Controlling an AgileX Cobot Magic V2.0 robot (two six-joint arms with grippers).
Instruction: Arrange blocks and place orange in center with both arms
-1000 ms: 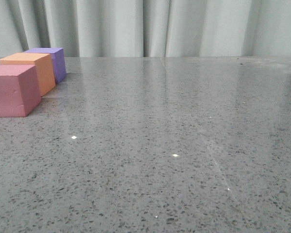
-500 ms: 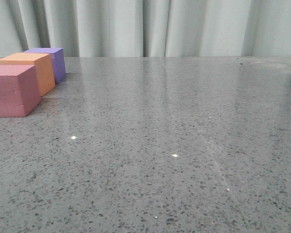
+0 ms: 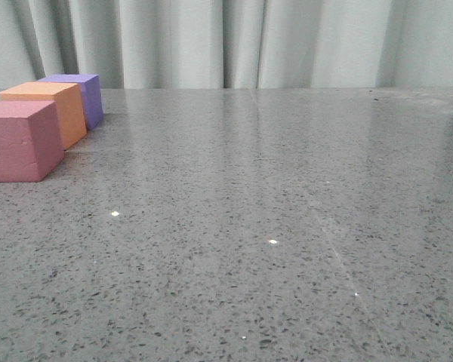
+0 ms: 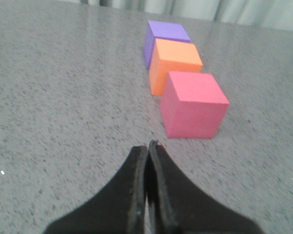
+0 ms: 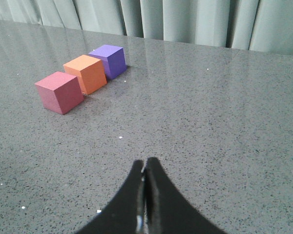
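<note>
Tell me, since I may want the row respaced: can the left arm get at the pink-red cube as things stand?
Probably yes: the left gripper, shut and empty, faces the pink-red cube over bare table.

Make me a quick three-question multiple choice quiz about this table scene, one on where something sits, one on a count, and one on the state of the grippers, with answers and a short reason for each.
1. Which cube sits between the other two in the row?
A. the pink-red cube
B. the orange cube
C. the purple cube

2. How many cubes are on the table?
A. two
B. three
C. four

3. How do the two grippers stand?
A. both shut and holding nothing
B. left shut on a cube, right open
C. both wide open

Answers:
1. B: the orange cube has the pink-red cube on one side and the purple cube on the other.
2. B: only those three cubes show on the table.
3. A: the left gripper and the right gripper each show fingers pressed together with no cube between them.
</note>
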